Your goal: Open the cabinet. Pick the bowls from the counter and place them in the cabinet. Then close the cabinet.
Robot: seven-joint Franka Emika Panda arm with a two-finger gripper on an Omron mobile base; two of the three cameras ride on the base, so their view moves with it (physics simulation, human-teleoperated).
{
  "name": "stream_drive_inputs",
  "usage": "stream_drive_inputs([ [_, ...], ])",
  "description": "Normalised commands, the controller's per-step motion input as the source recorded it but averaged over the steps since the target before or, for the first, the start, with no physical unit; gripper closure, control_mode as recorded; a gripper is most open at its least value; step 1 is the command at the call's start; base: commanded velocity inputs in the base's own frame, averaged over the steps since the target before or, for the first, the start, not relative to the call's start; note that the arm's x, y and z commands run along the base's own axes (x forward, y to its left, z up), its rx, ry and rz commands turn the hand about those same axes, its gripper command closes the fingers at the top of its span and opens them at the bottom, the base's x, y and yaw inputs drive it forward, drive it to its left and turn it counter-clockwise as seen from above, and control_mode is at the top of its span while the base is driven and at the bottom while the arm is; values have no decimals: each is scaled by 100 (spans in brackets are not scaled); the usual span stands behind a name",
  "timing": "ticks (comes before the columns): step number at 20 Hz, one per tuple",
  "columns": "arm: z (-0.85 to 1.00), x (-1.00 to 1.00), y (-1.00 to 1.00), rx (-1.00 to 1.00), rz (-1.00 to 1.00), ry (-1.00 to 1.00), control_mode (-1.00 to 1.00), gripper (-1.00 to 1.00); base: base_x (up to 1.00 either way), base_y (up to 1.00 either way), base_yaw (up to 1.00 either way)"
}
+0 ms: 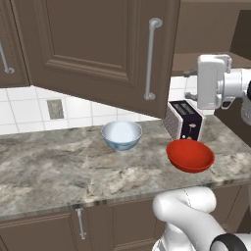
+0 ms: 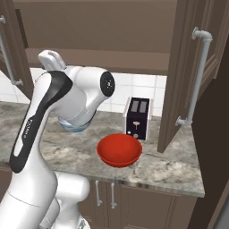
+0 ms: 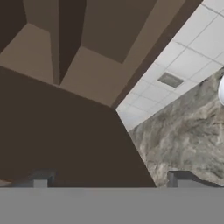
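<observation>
- Cabinet (image 1: 98,49) doors are seen swung open above the desk (image 1: 59,171); the brown shelf (image 2: 98,56) inside is exposed.
- Beside the toaster (image 1: 184,120), on its left, the white bowl (image 1: 121,135) with blue pattern is set upright on the desk.
- Just in front of the toaster, the red bowl (image 1: 190,155) is set upright, near the desk edge.
- Above the toaster, the gripper (image 3: 113,179) is held with fingers spread wide apart, nothing between them.
</observation>
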Motion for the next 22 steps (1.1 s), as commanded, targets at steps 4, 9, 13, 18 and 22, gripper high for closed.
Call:
stream_drive_inputs([
  [4,-8,30,16,11,8,17,-100,-100,0,0,0],
  [9,-9,21,27,15,18,21,-100,-100,0,0,0],
  [13,-8,22,33,12,18,17,-100,-100,0,0,0],
  [18,-15,11,47,9,15,8,-100,-100,0,0,0],
  [22,-14,0,64,8,12,8,-100,-100,0,0,0],
])
